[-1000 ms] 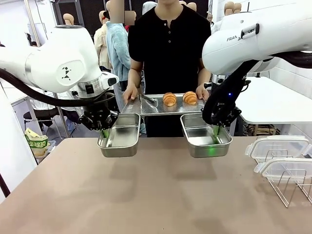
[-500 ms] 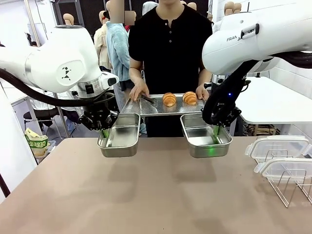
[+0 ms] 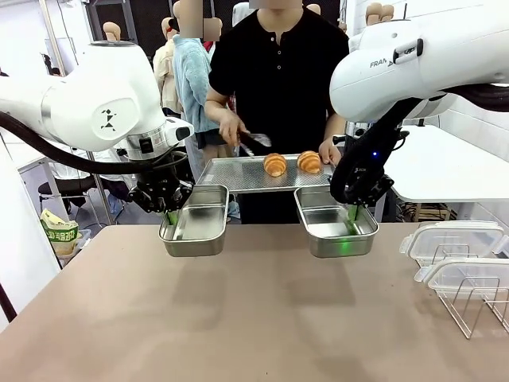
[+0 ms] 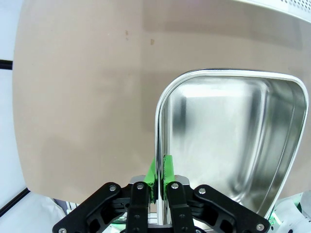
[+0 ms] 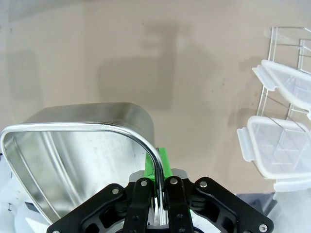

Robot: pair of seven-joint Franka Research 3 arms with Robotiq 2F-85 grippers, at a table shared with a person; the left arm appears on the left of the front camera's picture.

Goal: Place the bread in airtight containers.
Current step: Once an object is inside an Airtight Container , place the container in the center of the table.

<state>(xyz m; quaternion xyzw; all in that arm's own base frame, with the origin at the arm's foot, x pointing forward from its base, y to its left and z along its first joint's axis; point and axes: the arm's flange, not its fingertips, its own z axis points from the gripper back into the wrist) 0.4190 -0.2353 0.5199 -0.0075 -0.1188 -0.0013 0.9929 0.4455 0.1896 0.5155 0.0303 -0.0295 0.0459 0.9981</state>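
Green pads, left: the fingers of the left gripper (image 3: 171, 216) (image 4: 159, 167) are pressed together on the rim of the left steel container (image 3: 195, 227) (image 4: 228, 145), with one pad inside the wall and one outside.
Green pads, right: the right gripper (image 3: 351, 216) (image 5: 159, 162) is clamped in the same way on the rim of the right steel container (image 3: 334, 227) (image 5: 73, 155).
Containers: both are open and empty, held side by side above the far part of the table (image 3: 254, 318); their shadows lie on the table top.
Bread: the first croissant (image 3: 275, 164) and the second croissant (image 3: 309, 161) lie next to each other on the perforated steel tray (image 3: 231, 173), behind the containers and a little higher.
Person: one hand (image 3: 232, 129) holds tongs (image 3: 256, 143) over the tray, near the first croissant; the other hand (image 3: 328, 150) is at the tray's edge, beside the second croissant.
Lids: two clear plastic lids (image 3: 453, 239) (image 3: 465, 278) rest in a wire rack (image 3: 477, 310) at the robot's right, well apart from the containers.
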